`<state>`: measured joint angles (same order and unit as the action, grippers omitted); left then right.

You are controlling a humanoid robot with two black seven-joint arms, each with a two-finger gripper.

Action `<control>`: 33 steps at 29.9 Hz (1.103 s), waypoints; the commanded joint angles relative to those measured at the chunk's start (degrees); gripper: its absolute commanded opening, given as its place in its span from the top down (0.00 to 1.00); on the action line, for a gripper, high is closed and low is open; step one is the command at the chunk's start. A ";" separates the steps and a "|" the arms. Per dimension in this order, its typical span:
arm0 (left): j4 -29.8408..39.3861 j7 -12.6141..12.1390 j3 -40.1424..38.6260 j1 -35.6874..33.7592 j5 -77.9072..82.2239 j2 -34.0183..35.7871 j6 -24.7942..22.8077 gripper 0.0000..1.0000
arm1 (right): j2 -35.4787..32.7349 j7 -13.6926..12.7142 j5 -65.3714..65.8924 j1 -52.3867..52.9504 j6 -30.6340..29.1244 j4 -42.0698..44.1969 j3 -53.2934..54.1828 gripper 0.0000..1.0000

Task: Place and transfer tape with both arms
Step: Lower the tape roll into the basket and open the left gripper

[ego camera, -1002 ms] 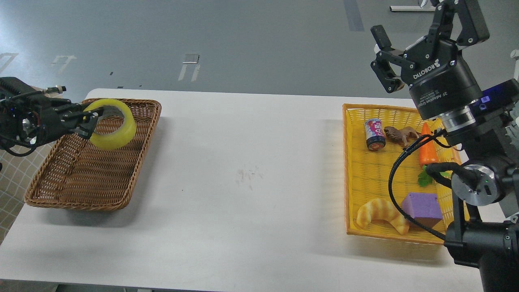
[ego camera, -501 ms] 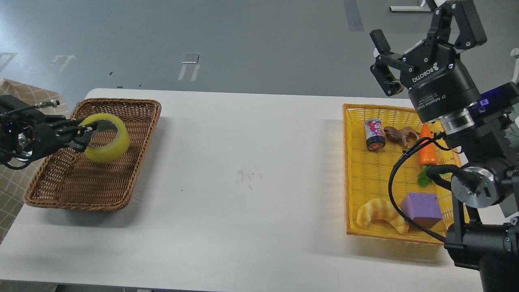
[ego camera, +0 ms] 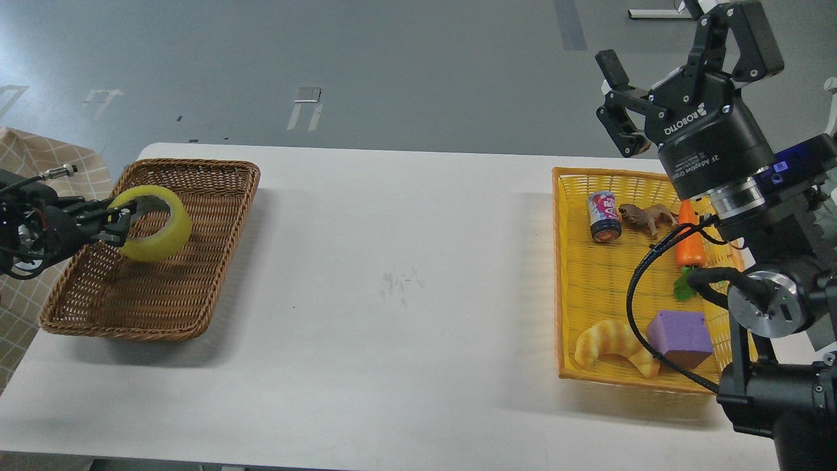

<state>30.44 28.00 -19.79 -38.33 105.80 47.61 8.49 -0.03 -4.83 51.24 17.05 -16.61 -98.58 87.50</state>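
Observation:
The tape (ego camera: 157,241), a wide translucent yellow roll, hangs tilted over the left part of the brown wicker basket (ego camera: 189,307). My left gripper (ego camera: 124,219) comes in from the left edge and is shut on the roll's near-left rim. Whether the roll touches the basket floor I cannot tell. My right gripper (ego camera: 673,52) is raised high at the upper right, above the far end of the yellow basket (ego camera: 588,288). Its fingers are spread and hold nothing.
The yellow basket holds a small can (ego camera: 604,216), a brown toy animal (ego camera: 647,218), a carrot (ego camera: 690,237), a purple block (ego camera: 680,337) and a croissant (ego camera: 614,347). The white table (ego camera: 405,294) lies between the baskets. A checked cloth (ego camera: 39,157) shows at the far left.
My left gripper has drawn back to the left and lower with the tape, from the basket's middle toward its left side. The right arm has barely moved.

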 commanded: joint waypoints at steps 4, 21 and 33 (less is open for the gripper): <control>-0.12 0.00 0.02 0.18 -3.14 -0.06 0.21 0.92 | 0.03 0.00 0.00 0.00 0.00 -0.03 -0.40 0.00; 0.41 0.00 0.02 0.18 -4.29 -2.17 0.03 0.51 | 0.03 0.00 0.00 -0.26 0.00 0.05 -0.31 0.00; 0.41 0.00 1.86 0.01 -6.57 -6.04 0.12 0.29 | 0.03 0.18 -0.09 -0.44 0.00 -0.03 -0.05 0.00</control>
<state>30.91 28.00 -17.94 -38.31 100.18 42.42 8.57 0.00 -4.79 51.17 16.68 -16.54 -98.67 87.43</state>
